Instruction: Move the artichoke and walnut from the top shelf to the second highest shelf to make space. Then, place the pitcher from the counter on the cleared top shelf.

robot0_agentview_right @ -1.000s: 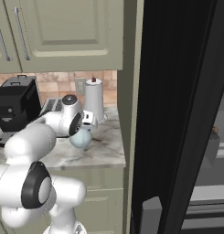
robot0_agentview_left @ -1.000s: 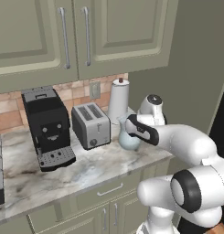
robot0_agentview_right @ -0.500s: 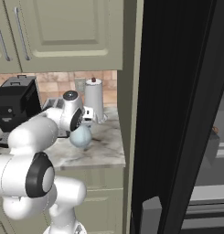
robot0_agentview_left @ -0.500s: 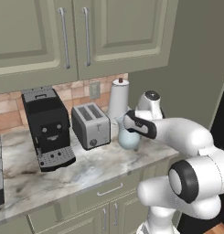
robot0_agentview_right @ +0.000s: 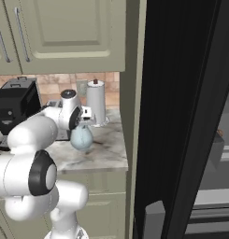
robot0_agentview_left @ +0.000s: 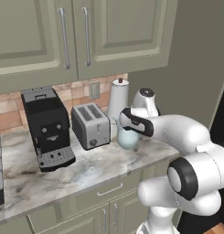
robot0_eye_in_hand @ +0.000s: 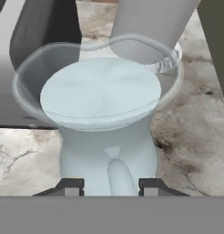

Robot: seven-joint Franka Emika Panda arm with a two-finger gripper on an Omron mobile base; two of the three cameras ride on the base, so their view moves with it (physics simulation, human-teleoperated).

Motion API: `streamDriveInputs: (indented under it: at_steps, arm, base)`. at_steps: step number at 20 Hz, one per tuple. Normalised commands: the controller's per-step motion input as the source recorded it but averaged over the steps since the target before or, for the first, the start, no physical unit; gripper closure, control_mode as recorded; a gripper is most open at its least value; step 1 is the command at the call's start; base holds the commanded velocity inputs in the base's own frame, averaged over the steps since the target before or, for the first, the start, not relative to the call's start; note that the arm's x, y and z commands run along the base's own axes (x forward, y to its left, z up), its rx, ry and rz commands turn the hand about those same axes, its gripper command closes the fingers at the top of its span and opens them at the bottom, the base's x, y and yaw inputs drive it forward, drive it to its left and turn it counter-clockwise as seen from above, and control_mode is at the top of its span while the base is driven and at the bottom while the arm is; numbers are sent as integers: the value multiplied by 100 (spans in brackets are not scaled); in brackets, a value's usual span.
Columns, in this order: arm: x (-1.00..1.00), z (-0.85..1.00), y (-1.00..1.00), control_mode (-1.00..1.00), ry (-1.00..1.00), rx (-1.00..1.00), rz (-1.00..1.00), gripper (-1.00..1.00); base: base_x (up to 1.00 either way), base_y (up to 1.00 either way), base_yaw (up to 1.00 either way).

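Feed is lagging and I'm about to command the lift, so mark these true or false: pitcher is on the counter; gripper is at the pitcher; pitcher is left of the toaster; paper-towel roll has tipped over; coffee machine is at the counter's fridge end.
1. The pitcher stands on the counter. True.
2. The gripper has its fingertips on either side of the pitcher's neck. True.
3. The pitcher is left of the toaster. False: it stands to its right.
4. The paper-towel roll has tipped over. False: it stands upright behind the pitcher.
5. The coffee machine is at the fridge end. False: it is left of the toaster.
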Motion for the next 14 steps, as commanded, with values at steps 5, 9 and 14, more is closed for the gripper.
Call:
streamDriveInputs:
  at_steps: [5, 9, 14]
  arm:
    - [-28, -64, 12, -100, 1, 0, 8, 100]
    - [-11, -37, 1, -100, 0, 0, 4, 100]
    - [0, -1, 0, -100, 0, 0, 0, 100]
  base:
    - [0, 0, 0]
    - [0, 0, 0]
    - [0, 0, 0]
